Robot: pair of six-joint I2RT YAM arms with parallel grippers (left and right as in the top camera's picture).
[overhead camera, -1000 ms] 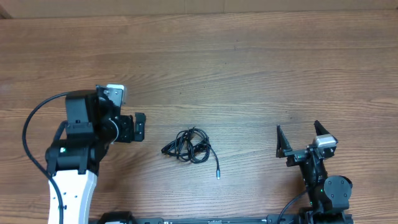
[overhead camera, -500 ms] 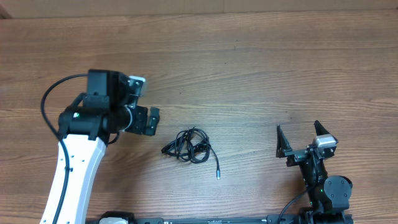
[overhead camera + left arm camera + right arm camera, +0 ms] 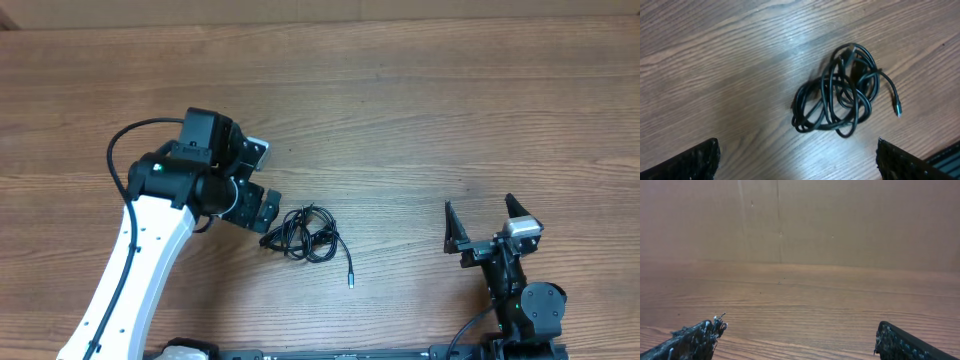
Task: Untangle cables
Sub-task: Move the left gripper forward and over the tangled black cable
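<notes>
Showing cables (image 3: 303,234) bunched in one knot, untangling not yet begun; left gripper (image 3: 262,207) wide open, empty, just beside; right gripper (image 3: 482,222) likewise open, empty, well apart.

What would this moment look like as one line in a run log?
left gripper: open, empty, beside cables | right gripper: open, empty, far off | cables: tangled bunch on table, untouched
</notes>
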